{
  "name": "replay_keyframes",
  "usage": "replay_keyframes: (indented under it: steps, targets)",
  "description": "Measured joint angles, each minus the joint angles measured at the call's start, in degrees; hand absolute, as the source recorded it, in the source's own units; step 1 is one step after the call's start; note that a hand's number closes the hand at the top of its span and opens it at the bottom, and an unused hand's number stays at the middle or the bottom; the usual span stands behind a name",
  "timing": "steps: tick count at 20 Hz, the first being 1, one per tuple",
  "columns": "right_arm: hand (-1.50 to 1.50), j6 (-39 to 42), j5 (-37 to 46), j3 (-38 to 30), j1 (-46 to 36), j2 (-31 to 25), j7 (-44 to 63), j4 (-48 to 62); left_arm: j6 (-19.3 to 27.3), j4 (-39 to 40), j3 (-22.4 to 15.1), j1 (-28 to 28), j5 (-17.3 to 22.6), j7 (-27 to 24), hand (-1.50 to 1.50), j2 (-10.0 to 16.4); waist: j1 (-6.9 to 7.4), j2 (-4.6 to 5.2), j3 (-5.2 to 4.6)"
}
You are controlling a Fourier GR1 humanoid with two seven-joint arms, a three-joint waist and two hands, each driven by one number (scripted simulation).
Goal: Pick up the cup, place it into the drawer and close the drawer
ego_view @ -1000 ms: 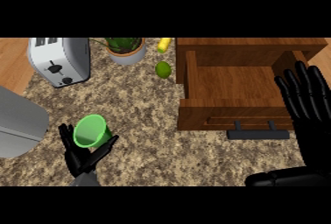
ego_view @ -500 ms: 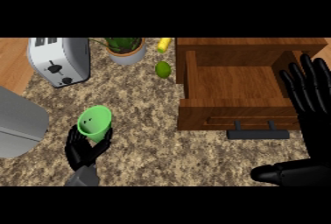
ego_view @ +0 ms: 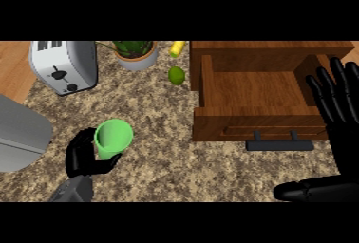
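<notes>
One green cup (ego_view: 112, 137) — left hand (ego_view: 84, 159) curled round it for carrying | right hand (ego_view: 340, 102) fingers straight, idle | drawer (ego_view: 252, 90) open to receive it

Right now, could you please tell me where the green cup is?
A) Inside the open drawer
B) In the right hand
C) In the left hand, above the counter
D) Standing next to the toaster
C: the left hand has its fingers curled round the cup, which is well to the left of the open drawer and not in it.
</notes>
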Motion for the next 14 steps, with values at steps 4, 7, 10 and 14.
replay_keyframes:
  steps: [4,7,10,14]
  targets:
    - [-1.50,0.4,0.0,-0.1,1.4,-0.1,-0.2,-0.3,-1.5,-2.2,-1.2,0.2,-1.5,-0.1,1.50,0.1,0.19,-0.08,0.01]
    - [-1.50,0.7,-0.4,-0.4,1.7,-0.3,-0.3,-0.2,-2.8,-5.9,-2.0,0.4,-1.7,0.5,1.50,0.5,0.37,-0.13,0.03]
    - [-1.50,0.6,0.3,0.2,3.0,0.3,-1.0,-0.9,-3.5,-11.6,-3.7,1.1,-2.4,2.0,1.50,0.7,0.53,-0.23,0.06]
    - [-1.50,0.3,-0.3,-0.9,2.0,-0.2,-0.2,-0.6,-2.7,-22.6,-6.6,2.3,-3.0,8.1,1.50,1.1,0.86,-0.33,0.10]
